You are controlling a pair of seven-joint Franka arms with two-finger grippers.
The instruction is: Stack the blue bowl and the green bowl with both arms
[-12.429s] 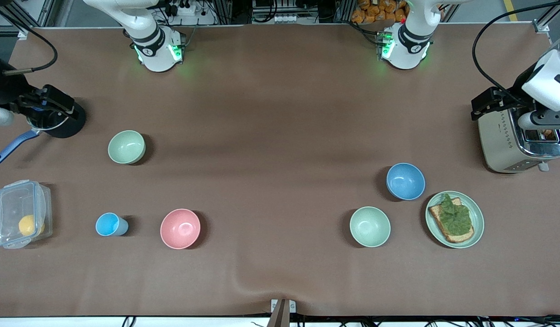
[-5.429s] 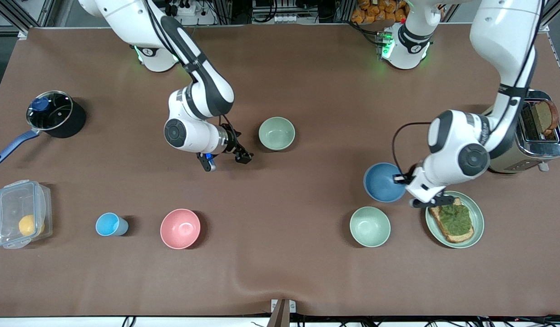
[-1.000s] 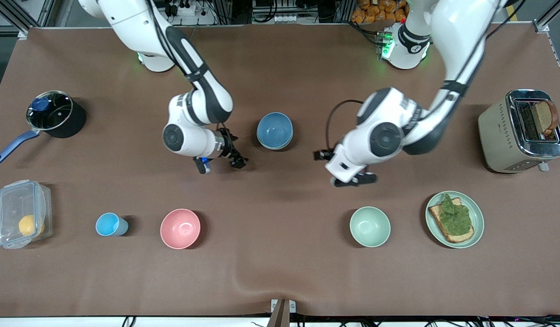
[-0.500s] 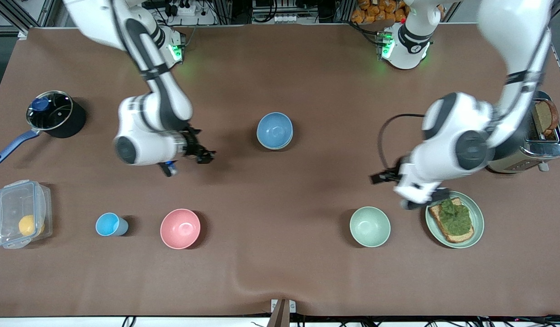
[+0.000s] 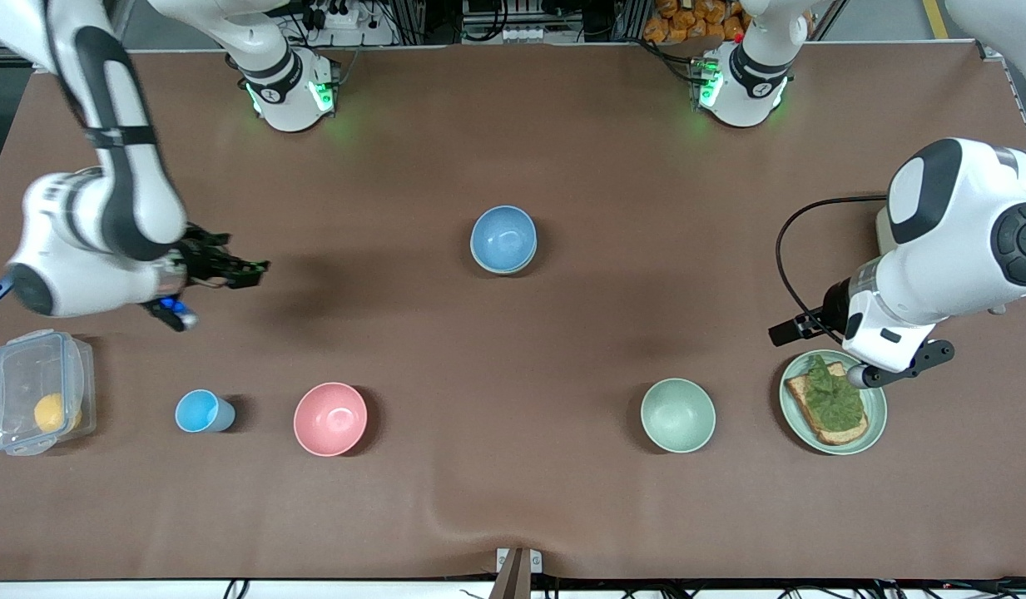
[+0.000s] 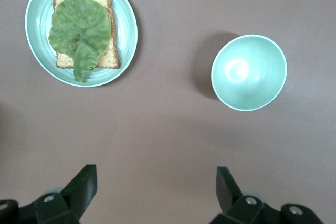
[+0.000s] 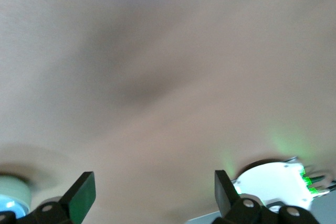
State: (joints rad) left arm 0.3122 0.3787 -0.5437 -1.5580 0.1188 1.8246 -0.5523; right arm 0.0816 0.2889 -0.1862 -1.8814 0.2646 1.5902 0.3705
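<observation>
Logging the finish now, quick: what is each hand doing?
Left hand: open, holding nothing, over bare table beside the round green plate with toast.
Right hand: open, holding nothing.

I see a medium-blue bowl (image 5: pixel 503 238) nested in a pale green bowl (image 5: pixel 513 268) on my brown table (image 5: pixel 513 499). Below my left gripper (image 6: pixel 155 184): mint-green bowl (image 6: pixel 249 72), green plate (image 6: pixel 126 30), tan toast (image 6: pixel 111 51), leafy green lettuce (image 6: pixel 80 30).

A high front camera faces my bases from across the brown table (image 5: pixel 513 499). My left wrist camera looks straight down, close, sharing the round green plate of toast (image 6: pixel 126 19), at ten o'clock. My right wrist camera tilts toward my own base.
</observation>
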